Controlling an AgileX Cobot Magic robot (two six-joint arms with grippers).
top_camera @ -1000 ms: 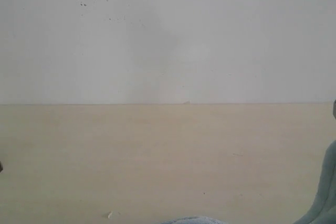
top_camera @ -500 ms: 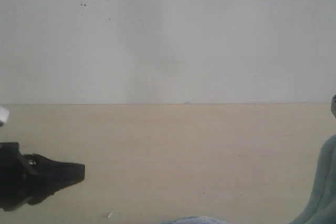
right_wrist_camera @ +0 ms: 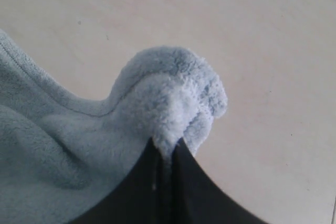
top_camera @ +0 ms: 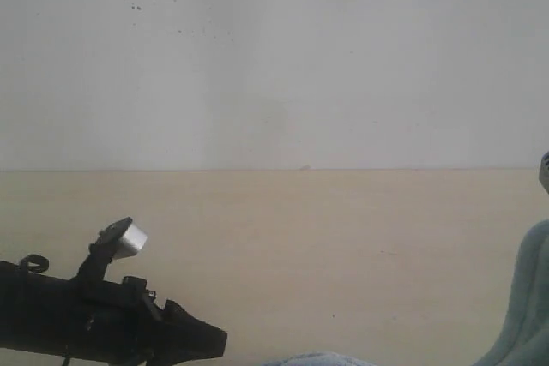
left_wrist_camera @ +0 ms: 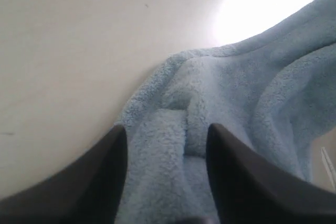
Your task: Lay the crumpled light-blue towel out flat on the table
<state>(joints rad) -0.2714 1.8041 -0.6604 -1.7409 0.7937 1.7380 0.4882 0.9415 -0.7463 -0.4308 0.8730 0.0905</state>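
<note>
The light-blue towel [left_wrist_camera: 220,108] lies crumpled on the pale table [left_wrist_camera: 63,51]. My left gripper [left_wrist_camera: 167,128] is open, its dark fingers [left_wrist_camera: 105,166] standing wide on either side of a raised fold of the cloth. My right gripper [right_wrist_camera: 167,142] is shut on a bunched edge of the towel [right_wrist_camera: 168,93], held up over the table [right_wrist_camera: 262,51]. In the exterior view the left arm [top_camera: 94,323] reaches in low from the left. Only parts of the towel show there, at the right edge [top_camera: 527,315] and at the bottom edge [top_camera: 317,359].
A white speckled wall [top_camera: 274,57] rises behind the table's [top_camera: 300,237] far edge. Bare tabletop stretches between the left arm and the towel at the right.
The left arm has come into the exterior view from the left and reached rightwards and lower towards the bottom edge. The towel at the right has barely shifted.
</note>
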